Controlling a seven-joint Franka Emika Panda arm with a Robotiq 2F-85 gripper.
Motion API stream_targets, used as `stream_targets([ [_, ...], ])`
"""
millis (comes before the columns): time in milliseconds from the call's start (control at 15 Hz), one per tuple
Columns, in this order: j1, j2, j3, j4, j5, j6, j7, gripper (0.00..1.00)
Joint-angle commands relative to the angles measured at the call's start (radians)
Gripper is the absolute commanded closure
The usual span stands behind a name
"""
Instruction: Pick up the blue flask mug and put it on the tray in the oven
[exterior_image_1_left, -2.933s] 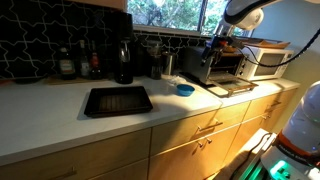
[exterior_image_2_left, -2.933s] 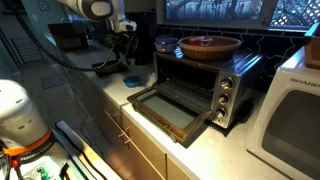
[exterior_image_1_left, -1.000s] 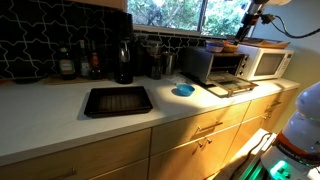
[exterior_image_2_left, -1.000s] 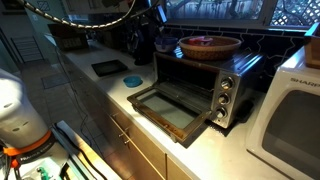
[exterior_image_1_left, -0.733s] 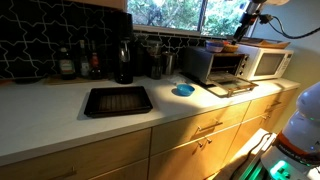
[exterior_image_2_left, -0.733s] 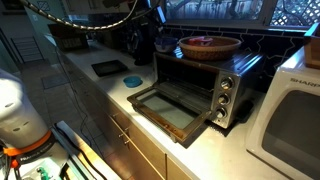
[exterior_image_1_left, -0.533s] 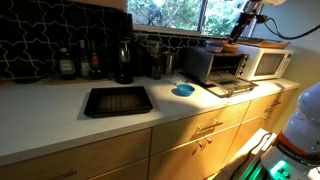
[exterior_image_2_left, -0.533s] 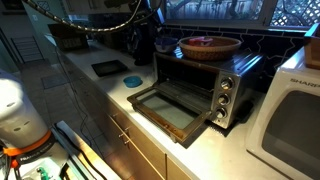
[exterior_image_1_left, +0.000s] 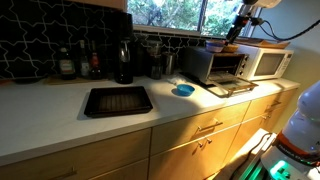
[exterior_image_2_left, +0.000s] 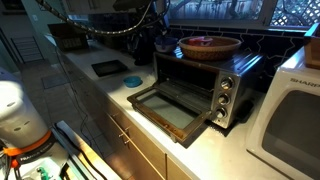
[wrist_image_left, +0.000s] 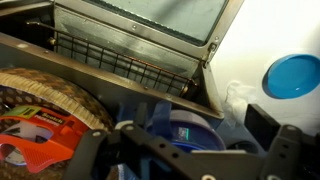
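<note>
No item carried: my hand (exterior_image_1_left: 233, 38), just over the oven (exterior_image_1_left: 222, 65), looks open above the blue flask mug (wrist_image_left: 186, 128), so I should grasp it, clear the dropped door (wrist_image_left: 140, 15), lower in front, keep it upright, then ease it onto the tray (wrist_image_left: 120, 62).

Gripper gone from counter level to just over the oven

About three seconds back the gripper (exterior_image_1_left: 240, 22) sat low over the counter (exterior_image_1_left: 60, 110), just beside the oven (exterior_image_1_left: 222, 64). It has since risen and now hangs just above the oven's top, near the upper edge in an exterior view. Over the last second it has also crept a little sideways. In the wrist view the blue flask mug (wrist_image_left: 188, 128) sits below its open fingers, on top of the oven.
</note>
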Motion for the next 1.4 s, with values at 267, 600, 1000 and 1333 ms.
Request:
stream_targets([
  [267, -0.003, 0.056, -0.020, 0.036, 0.029, 0.049, -0.042, 0.20],
  [600, -0.006, 0.075, -0.023, 0.050, 0.037, 0.058, -0.057, 0.21],
  [1000, -0.004, 0.080, -0.023, 0.055, 0.052, 0.051, -0.117, 0.35],
  [1333, -0.004, 0.074, -0.023, 0.053, 0.064, 0.044, -0.166, 0.37],
])
